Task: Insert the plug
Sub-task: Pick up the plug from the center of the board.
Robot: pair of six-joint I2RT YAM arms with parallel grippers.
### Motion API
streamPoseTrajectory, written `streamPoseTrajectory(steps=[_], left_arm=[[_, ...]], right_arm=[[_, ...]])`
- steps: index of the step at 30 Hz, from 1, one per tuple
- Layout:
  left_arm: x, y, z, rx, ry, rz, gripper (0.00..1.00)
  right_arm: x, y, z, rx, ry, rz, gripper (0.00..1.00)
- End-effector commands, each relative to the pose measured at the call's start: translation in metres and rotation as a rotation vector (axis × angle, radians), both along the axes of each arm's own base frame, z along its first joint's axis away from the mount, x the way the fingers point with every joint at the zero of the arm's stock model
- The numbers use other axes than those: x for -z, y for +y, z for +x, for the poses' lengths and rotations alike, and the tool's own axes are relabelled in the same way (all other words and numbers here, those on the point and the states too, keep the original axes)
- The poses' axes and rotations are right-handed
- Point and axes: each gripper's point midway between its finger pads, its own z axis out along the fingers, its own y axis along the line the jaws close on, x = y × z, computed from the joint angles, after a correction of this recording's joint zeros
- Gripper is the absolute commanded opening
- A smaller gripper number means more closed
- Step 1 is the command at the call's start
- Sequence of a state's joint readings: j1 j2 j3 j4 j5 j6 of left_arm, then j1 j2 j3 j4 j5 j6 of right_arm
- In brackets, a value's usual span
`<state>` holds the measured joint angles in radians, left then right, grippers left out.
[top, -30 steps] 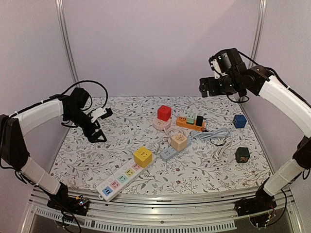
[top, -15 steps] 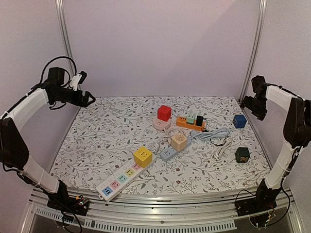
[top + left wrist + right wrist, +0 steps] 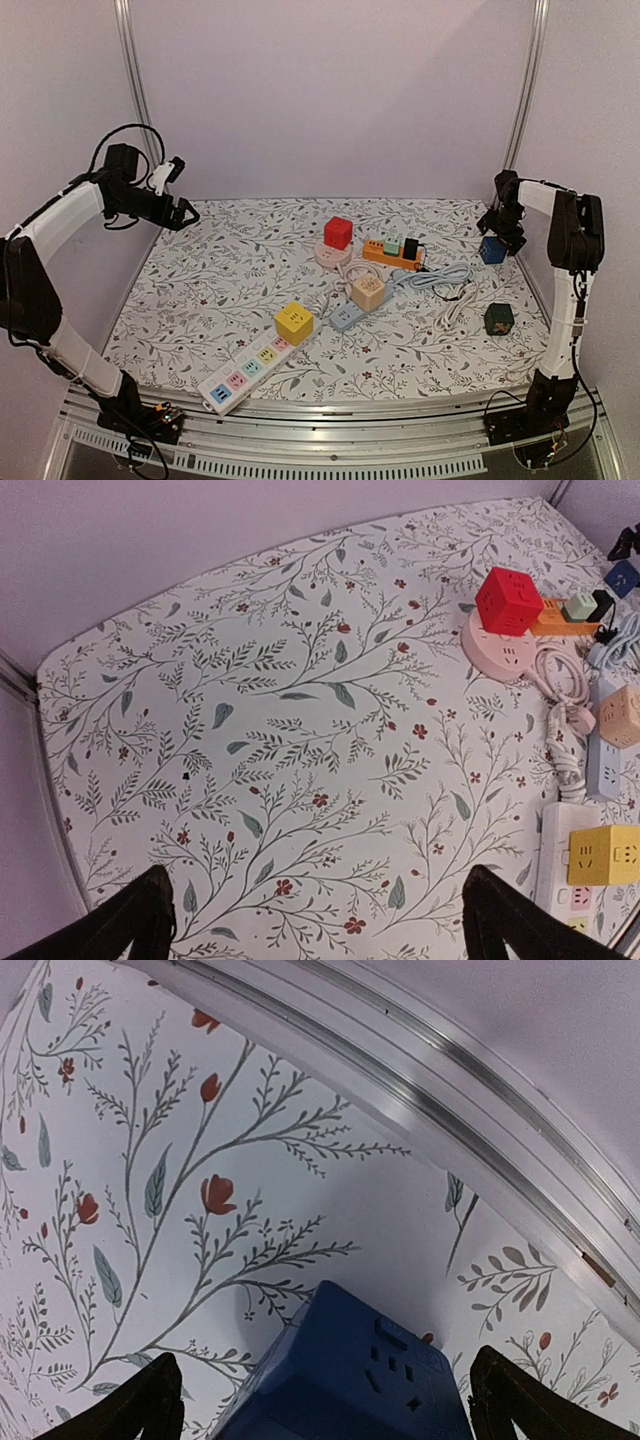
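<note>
We judge the task barely begun: neither arm holds anything, and a blue cube lies loose on the flowered table [image 3: 220,290] at the far right edge, under the right gripper (which of the several cord ends or loose pieces is meant as the plug we cannot say for certain). The left gripper [image 3: 188,212] hangs high over the far left corner with its jaws spread wide and nothing between them. The right gripper [image 3: 497,229] sits at the far right edge, also wide open, right above the blue cube. The step in hand looks like an approach. The next move calls for a gripper to close on the plug, whichever piece that is, and lift it, and then line it up with a socket face. The top view alone shows both arms and the whole spread: the orange strip [image 3: 390,252], the beige cube [image 3: 367,291], the yellow cube [image 3: 294,322] and the long white strip [image 3: 245,375]. The left wrist view shows only bare cloth under its fingers [image 3: 140,925], with the cords well off to the right. The right wrist view shows the blue cube's slotted face and its fingers [image 3: 150,1405] standing clear on either side of it.
</note>
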<state>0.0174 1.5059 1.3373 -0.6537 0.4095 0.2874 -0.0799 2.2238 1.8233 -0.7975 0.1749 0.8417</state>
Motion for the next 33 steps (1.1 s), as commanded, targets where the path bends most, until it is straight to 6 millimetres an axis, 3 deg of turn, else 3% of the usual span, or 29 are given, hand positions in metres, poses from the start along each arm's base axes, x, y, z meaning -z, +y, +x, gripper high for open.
streamPoseTrajectory(steps=[1, 6, 12, 15, 18, 21, 25, 29, 33], left_arm=[[0.005, -0.005, -0.006, 0.037, 0.012, 0.003, 1.00], [0.010, -0.009, -0.004, 0.051, 0.027, -0.003, 0.99], [0.015, -0.010, -0.004, 0.066, 0.038, 0.005, 0.99], [0.014, -0.022, -0.008, 0.103, 0.037, 0.020, 0.99], [0.013, -0.026, -0.011, 0.124, 0.034, 0.028, 1.00], [0.011, -0.033, -0.014, 0.153, 0.034, 0.031, 0.99], [0.007, -0.047, -0.025, 0.219, 0.039, 0.032, 1.00], [-0.008, -0.063, -0.039, 0.304, 0.021, 0.004, 0.99], [-0.030, -0.080, -0.056, 0.404, -0.003, -0.015, 1.00]], right_arm=[[0.033, 0.001, -0.009, 0.042, 0.087, 0.032, 0.99], [0.046, 0.003, -0.017, 0.035, 0.123, 0.036, 0.91], [0.037, 0.009, -0.019, -0.016, 0.092, 0.043, 0.54], [0.015, 0.016, -0.014, -0.063, 0.023, 0.037, 0.34], [-0.021, 0.037, -0.003, -0.179, -0.072, 0.011, 0.17], [-0.069, 0.089, 0.009, -0.371, -0.237, -0.003, 0.02], [-0.169, 0.171, 0.001, -0.683, -0.558, -0.092, 0.00], [-0.251, 0.276, -0.050, -1.077, -0.825, -0.107, 0.00], [-0.321, 0.352, -0.115, -1.376, -1.111, -0.049, 0.00]])
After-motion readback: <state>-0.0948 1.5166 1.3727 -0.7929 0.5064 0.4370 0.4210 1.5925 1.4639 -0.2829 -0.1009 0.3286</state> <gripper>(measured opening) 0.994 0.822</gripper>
